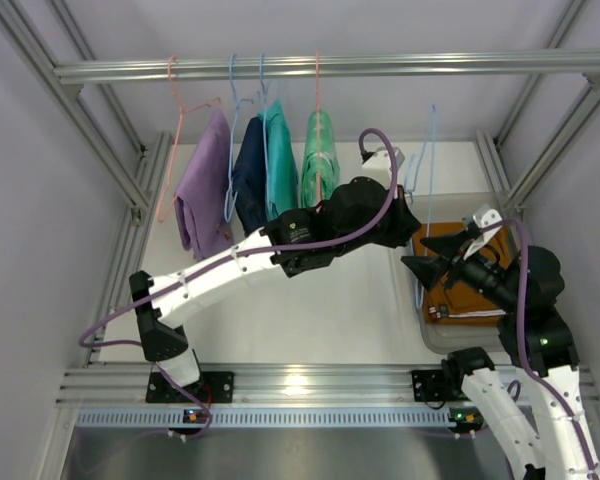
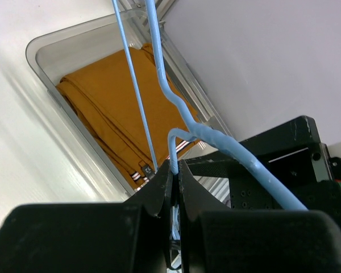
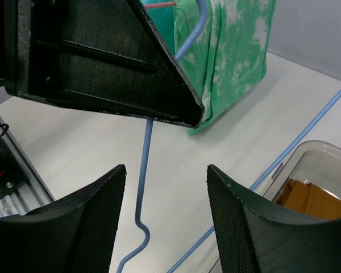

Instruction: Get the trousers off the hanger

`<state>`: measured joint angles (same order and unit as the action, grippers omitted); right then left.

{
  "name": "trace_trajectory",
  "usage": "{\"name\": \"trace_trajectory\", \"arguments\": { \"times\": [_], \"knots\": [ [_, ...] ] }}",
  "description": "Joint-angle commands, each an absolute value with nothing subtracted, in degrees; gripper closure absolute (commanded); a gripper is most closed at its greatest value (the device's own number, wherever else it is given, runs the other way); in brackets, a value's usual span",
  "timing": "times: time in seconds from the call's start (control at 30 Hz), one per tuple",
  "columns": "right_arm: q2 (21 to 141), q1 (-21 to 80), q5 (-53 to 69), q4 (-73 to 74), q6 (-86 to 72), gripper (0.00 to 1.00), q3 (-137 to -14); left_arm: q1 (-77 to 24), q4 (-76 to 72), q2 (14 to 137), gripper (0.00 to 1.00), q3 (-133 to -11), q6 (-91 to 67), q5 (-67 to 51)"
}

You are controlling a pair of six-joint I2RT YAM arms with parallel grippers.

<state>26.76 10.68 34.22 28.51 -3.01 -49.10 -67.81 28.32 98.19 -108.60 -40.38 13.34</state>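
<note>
The rust-orange trousers (image 1: 470, 290) lie folded in a clear bin (image 1: 435, 335) at the right, also seen in the left wrist view (image 2: 111, 111). The mint-green mottled trousers (image 1: 320, 160) hang on a pink hanger from the rail, and also show in the right wrist view (image 3: 238, 57). My left gripper (image 1: 410, 213) is shut on the wire of an empty blue hanger (image 2: 184, 119), holding it over the bin. My right gripper (image 1: 420, 256) is open and empty beside that blue hanger (image 3: 142, 187), high above the bin's left side.
Lilac trousers (image 1: 202, 195), a navy pair (image 1: 248, 175) and a teal pair (image 1: 280, 165) hang on the rail (image 1: 330, 66) left of the green pair. Metal frame posts stand at both sides. The bin's rim (image 2: 42, 71) shows in the left wrist view.
</note>
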Motion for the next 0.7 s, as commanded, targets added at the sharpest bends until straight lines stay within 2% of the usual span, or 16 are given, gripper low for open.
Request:
{"name": "trace_trajectory", "arguments": {
  "times": [0.0,0.1,0.2,0.23,0.27,0.3,0.4,0.47,0.5,0.53,0.57,0.6,0.63,0.67],
  "knots": [
    [28.4,10.4,35.6,21.8,-0.7,0.42,-49.4,-68.4,26.2,97.9,1.0,-110.6,-40.6,13.1],
    [30.0,10.4,35.3,21.7,0.6,0.5,-49.5,-68.4,25.8,98.3,1.0,-111.3,-40.5,12.8],
    [30.9,11.0,35.2,21.1,2.1,0.66,-49.4,-68.4,25.8,98.6,1.0,-111.6,-40.3,12.6],
    [31.5,11.2,35.0,21.3,2.5,0.73,-49.6,-68.4,25.6,98.6,1.0,-111.6,-40.1,12.6],
    [31.7,11.4,34.8,21.7,2.5,0.89,-49.9,-68.4,25.5,98.6,1.0,-111.6,-39.9,12.8],
    [31.8,11.5,34.8,21.8,2.4,0.97,-50.0,-68.4,25.4,98.7,1.0,-111.6,-39.3,12.9],
    [30.7,11.6,36.6,20.3,0.4,1.0,-50.2,-68.4,25.0,98.3,0.97,-111.2,-38.0,13.4],
    [30.0,11.6,37.2,19.6,-4.2,1.0,-50.4,-68.3,24.7,97.8,0.77,-110.4,-36.5,14.0],
    [29.9,11.5,37.0,19.9,-5.3,1.0,-50.8,-68.3,24.5,97.6,0.63,-110.0,-36.0,14.8],
    [29.7,11.5,35.9,20.3,-7.2,1.0,-51.4,-68.2,24.5,97.3,0.4,-109.4,-35.4,15.3],
    [29.5,11.5,35.1,20.6,-7.9,1.0,-51.6,-68.0,24.5,96.6,0.3,-109.2,-34.8,15.9],
    [29.4,11.5,34.4,21.1,-8.8,1.0,-51.9,-67.9,24.4,96.2,0.1,-108.8,-33.7,16.3],
    [29.3,11.5,33.7,21.4,-10.7,1.0,-52.1,-67.4,24.2,95.7,0.01,-108.4,-32.9,15.8],
    [29.3,11.5,33.7,21.7,-11.5,1.0,-52.2,-67.1,24.3,94.9,0.01,-107.7,-32.3,15.6]
  ]
}}
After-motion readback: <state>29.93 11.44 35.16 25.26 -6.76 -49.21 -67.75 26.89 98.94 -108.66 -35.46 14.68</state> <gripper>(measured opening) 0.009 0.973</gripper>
